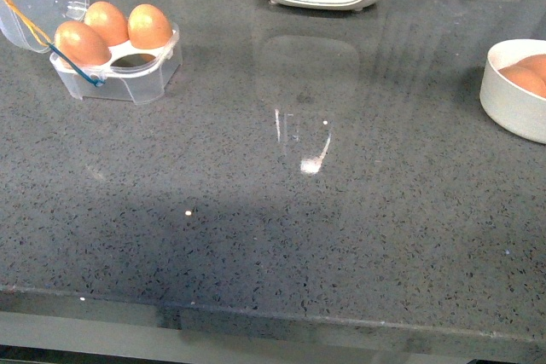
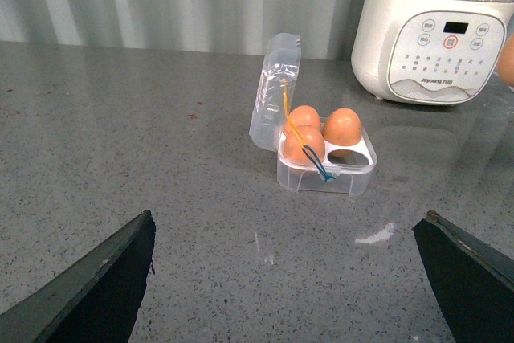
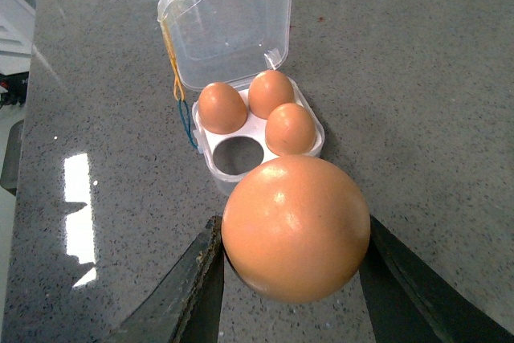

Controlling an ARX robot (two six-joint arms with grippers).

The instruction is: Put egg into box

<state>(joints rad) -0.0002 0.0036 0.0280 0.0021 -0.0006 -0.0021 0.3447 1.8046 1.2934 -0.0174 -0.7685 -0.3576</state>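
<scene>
- The egg (image 3: 295,229) is off the table (image 3: 418,86), clamped between the right fingers (image 3: 197,287), one finger on each flank.
- It looks almost round from the right wrist, so I judge its long axis runs roughly along the fingers, toward the camera. That is a guess from the outline alone.
- The box (image 3: 241,130) lies ahead of the held egg and lower, with its lid (image 3: 226,22) swung open on the far side.
- Three other eggs (image 3: 271,92) fill three cups. The empty cup (image 3: 237,156) is the one on the side nearest the held egg.
- The move I expect turns on this: the egg must go forward and down into that near cup without knocking its neighbours.
- The left fingers (image 2: 104,275) are spread wide and hold nothing. They face the box from well back.
- The right arm is the one to finish, since it already carries the load.
- A white bowl (image 1: 512,95) with more eggs sits far across the table from the box.
</scene>
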